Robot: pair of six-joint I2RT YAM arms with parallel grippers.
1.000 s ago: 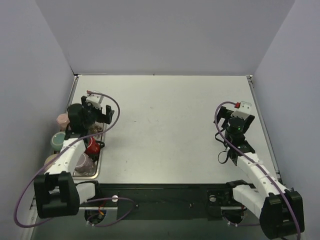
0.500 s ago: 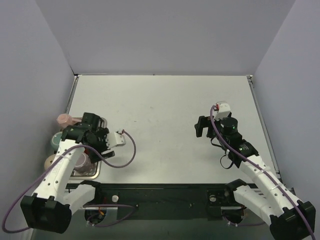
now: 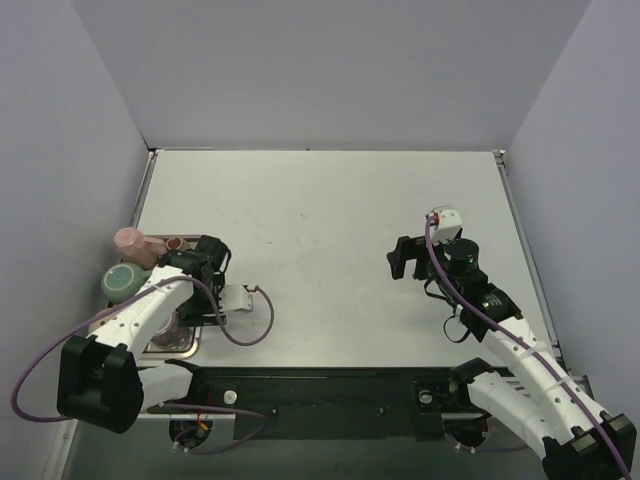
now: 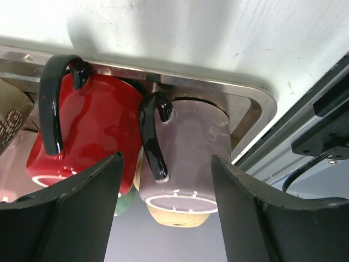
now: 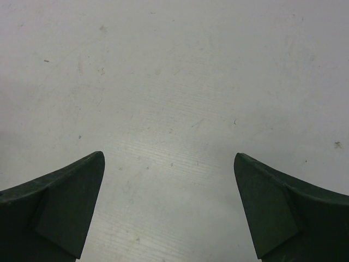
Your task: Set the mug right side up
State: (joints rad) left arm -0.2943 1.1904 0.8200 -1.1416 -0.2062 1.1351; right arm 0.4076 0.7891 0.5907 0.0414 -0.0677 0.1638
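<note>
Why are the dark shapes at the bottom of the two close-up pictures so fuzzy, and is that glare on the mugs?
Left wrist view: the fingers sit too near the lens, so they blur; the purple mug shows small glossy highlights. Right wrist view: fingers equally soft, table sharp, with a pale sheen.

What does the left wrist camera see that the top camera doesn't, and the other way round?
Only the left wrist view clearly shows the red mug and the purple mug, each with a black handle; from the top, the left arm largely covers them. Only the top view shows the right hand, and most of the pink mug and the green mug. Both show the metal tray and the white table.
</note>
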